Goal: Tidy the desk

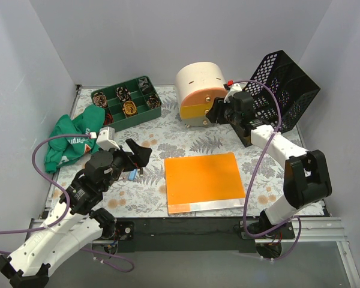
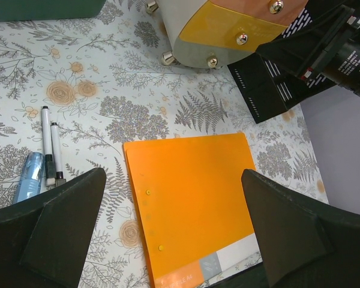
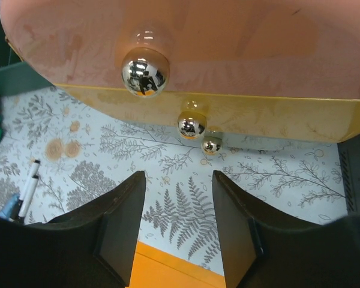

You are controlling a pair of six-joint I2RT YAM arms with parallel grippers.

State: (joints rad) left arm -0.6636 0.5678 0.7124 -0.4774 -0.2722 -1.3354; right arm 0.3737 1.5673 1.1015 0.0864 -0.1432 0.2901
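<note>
The desk [image 1: 195,143] is a fern-and-flower print tabletop inside grey walls. An orange folder [image 1: 203,180] lies flat at its centre; it also shows in the left wrist view [image 2: 192,198]. A cream drawer unit [image 1: 198,84] with orange and yellow fronts stands upright at the back. My left gripper [image 1: 141,157] is open and empty, above the desk left of the folder. My right gripper [image 1: 216,111] is open and empty, right at the drawer fronts; the right wrist view shows the chrome knobs [image 3: 145,72] just ahead of its fingers.
A green compartment tray [image 1: 126,102] with small items stands at the back left. A green cloth [image 1: 72,141] lies at the left edge. A black mesh basket [image 1: 285,84] is tipped over at the back right. Two white pens [image 2: 46,138] and a blue item [image 2: 29,177] lie left of the folder.
</note>
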